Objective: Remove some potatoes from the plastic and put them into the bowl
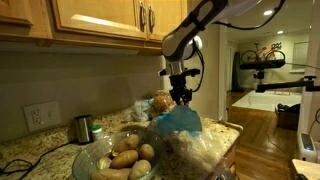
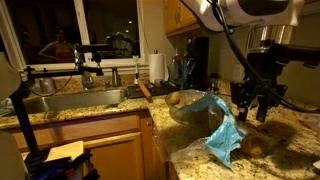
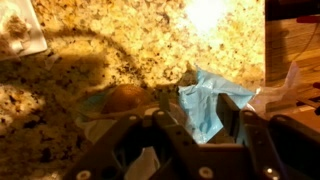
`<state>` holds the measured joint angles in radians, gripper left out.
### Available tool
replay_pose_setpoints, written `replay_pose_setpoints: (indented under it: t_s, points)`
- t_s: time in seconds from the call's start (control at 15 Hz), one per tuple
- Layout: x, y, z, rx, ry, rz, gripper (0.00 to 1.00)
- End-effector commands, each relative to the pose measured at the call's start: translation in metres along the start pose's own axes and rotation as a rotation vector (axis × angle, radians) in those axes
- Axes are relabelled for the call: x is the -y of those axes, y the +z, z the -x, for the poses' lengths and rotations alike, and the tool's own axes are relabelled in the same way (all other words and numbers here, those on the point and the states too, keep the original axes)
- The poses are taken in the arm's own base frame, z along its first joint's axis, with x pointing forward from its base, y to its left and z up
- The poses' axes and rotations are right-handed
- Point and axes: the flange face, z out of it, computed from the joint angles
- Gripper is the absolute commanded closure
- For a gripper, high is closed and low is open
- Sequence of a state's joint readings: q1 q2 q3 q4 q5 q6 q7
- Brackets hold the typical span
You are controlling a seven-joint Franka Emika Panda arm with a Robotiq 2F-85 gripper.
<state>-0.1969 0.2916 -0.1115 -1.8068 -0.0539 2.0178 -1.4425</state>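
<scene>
The clear glass bowl (image 1: 92, 150) stands on the granite counter and holds several tan potatoes (image 1: 126, 158); it also shows in an exterior view (image 2: 183, 113). The plastic bag (image 1: 183, 122) lies beside it, blue at the top and clear and crinkled below; it shows in both exterior views (image 2: 226, 132). One potato (image 3: 125, 98) lies on the counter by the bag, also seen in an exterior view (image 2: 255, 146). My gripper (image 1: 180, 97) hangs just over the bag's blue top. In the wrist view the gripper (image 3: 196, 108) is open, with the blue plastic (image 3: 205, 115) between the fingers.
A small dark metal cup (image 1: 83, 128) stands near the wall behind the bowl. A sink (image 2: 75, 100) and a paper towel roll (image 2: 156, 66) lie further along the counter. Wooden cabinets (image 1: 100, 18) hang overhead. The counter edge (image 3: 268, 50) drops to the floor.
</scene>
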Motion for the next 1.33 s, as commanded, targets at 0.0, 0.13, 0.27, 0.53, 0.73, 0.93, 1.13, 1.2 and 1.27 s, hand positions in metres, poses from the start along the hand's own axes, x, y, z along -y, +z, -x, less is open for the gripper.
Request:
replay_pose_setpoints:
  t_s: [0.0, 0.13, 0.27, 0.53, 0.73, 0.93, 1.13, 1.2, 1.27]
  points:
    - [0.017, -0.015, -0.009, -0.01, 0.008, 0.014, 0.16]
    - [0.019, -0.018, -0.014, -0.016, -0.001, 0.014, 0.03]
    - [0.021, -0.02, -0.017, -0.024, -0.003, 0.007, 0.0]
    - [0.025, -0.012, -0.02, -0.052, -0.002, -0.031, 0.0]
    - [0.026, 0.004, -0.03, -0.077, -0.024, -0.059, 0.0]
    - [0.025, 0.013, -0.047, -0.094, -0.051, -0.068, 0.0]
    - [0.023, 0.018, -0.06, -0.106, -0.089, -0.068, 0.0]
    - [0.023, 0.019, -0.064, -0.11, -0.107, -0.068, 0.0]
    - [0.022, 0.021, -0.067, -0.114, -0.13, -0.066, 0.0]
